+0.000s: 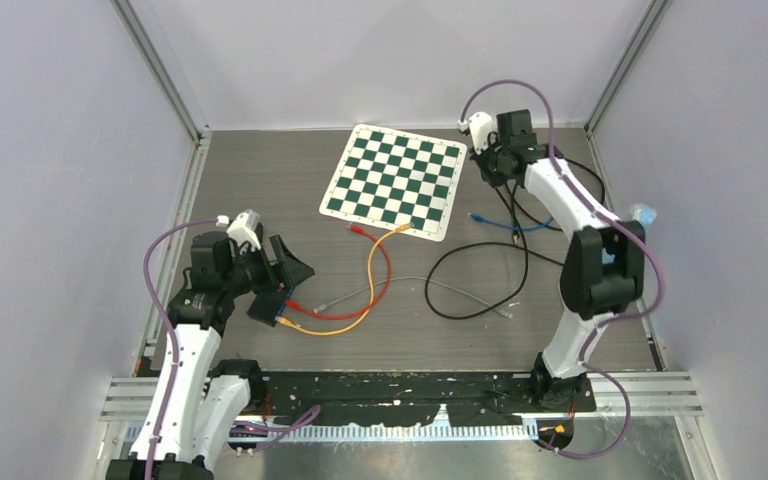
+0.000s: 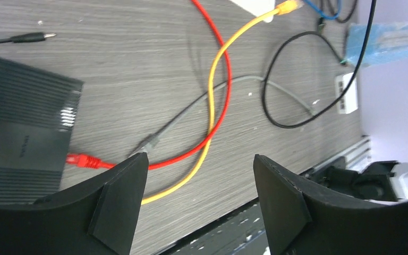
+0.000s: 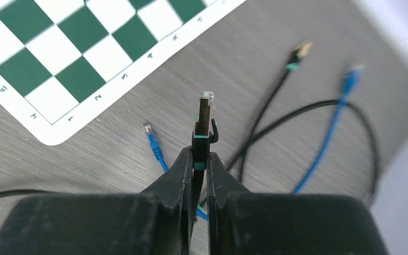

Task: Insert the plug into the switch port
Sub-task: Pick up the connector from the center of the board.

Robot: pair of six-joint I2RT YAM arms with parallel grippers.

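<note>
My right gripper (image 3: 200, 154) is shut on the black cable just behind its clear-tipped plug (image 3: 204, 114), which sticks out past the fingertips above the table. In the top view this gripper (image 1: 487, 170) hangs at the far right, beside the chessboard's right edge. The black switch (image 1: 270, 305) lies at the near left, and in the left wrist view it (image 2: 21, 133) is at the left edge. A red plug (image 2: 82, 160) sits at its side. My left gripper (image 2: 201, 164) is open and empty, hovering next to the switch (image 1: 295, 270).
A green-and-white chessboard (image 1: 395, 180) lies at the back. Red (image 1: 385, 275), orange (image 1: 368, 270), grey (image 1: 440, 285), blue (image 1: 505, 225) and black (image 1: 520, 250) cables sprawl across the middle. A white adapter (image 2: 347, 93) and a blue packet (image 1: 643, 213) sit at the right.
</note>
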